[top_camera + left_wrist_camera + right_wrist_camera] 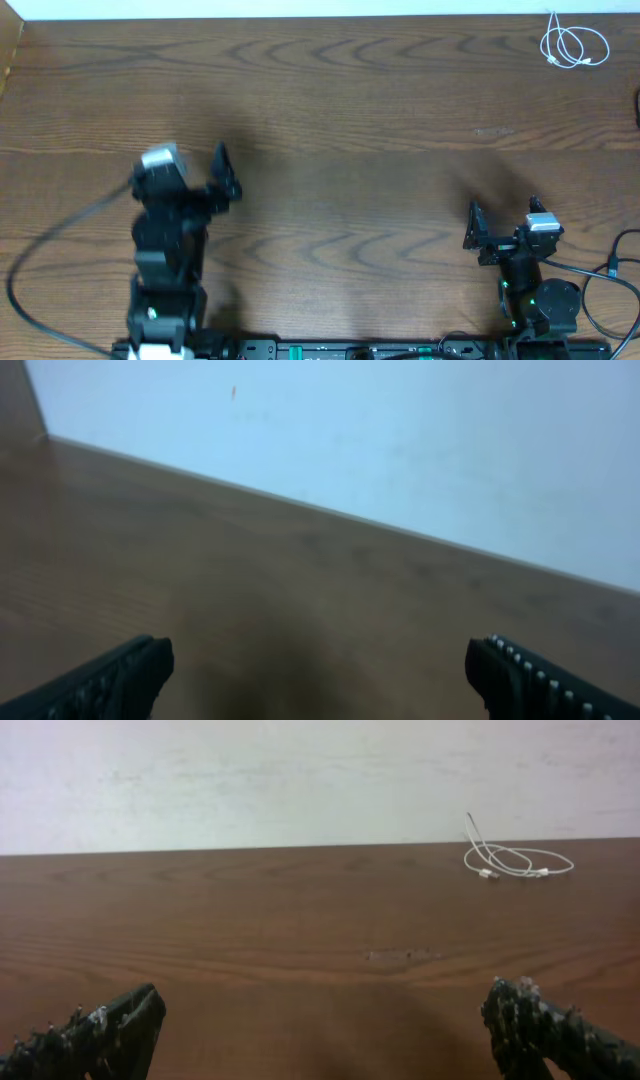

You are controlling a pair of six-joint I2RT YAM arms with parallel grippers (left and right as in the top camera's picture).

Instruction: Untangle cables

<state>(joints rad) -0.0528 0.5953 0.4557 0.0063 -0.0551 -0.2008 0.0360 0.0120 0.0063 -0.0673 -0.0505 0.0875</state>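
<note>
Wooden table (pixel 350 120), white cable (pixel 572 45) looped by far right corner, left tool (pixel 320 675) and right tool (pixel 320 1030) wide open, empty

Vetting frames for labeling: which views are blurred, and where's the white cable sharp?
Left wrist: soft throughout, table grain smeared, left gripper edges fuzzy. Right wrist: sharp, white cable crisp. Overhead: grain clear, cable small but distinct in the far right corner.
</note>
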